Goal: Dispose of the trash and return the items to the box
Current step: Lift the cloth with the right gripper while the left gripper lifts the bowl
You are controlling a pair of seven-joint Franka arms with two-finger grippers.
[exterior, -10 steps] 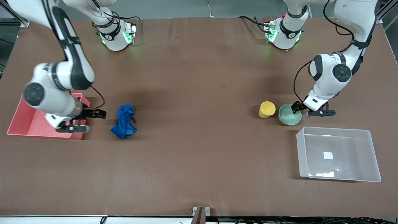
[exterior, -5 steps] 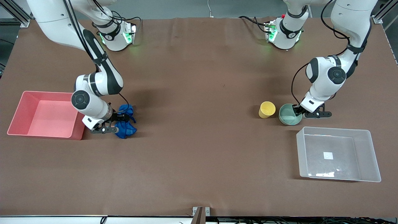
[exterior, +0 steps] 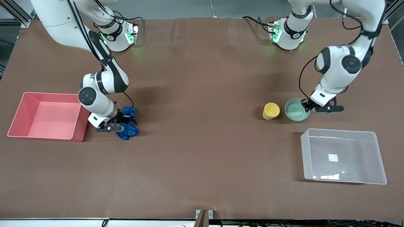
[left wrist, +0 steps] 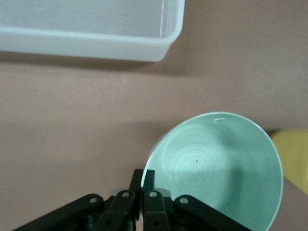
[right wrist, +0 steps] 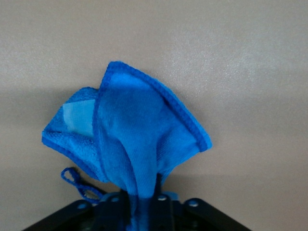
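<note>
The right arm bends low beside the pink bin (exterior: 19, 110), its gripper (exterior: 121, 121) closing on the blue rag (exterior: 128, 130), fingers not yet pressed together through the cloth. The left gripper (exterior: 306, 106) clamps the green bowl's (exterior: 296, 110) rim, the bowl seemingly tilted just off the worktop (exterior: 202, 151), beside the yellow cup (exterior: 271, 111) and near the clear box (exterior: 344, 156).

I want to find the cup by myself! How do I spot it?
Start at the clear rectangular plastic bin at the left arm's end of the table. Farther from the front camera sits a mint-green round bowl, pinched by the left gripper. The small yellow plastic cup stands beside it, untouched.
</note>
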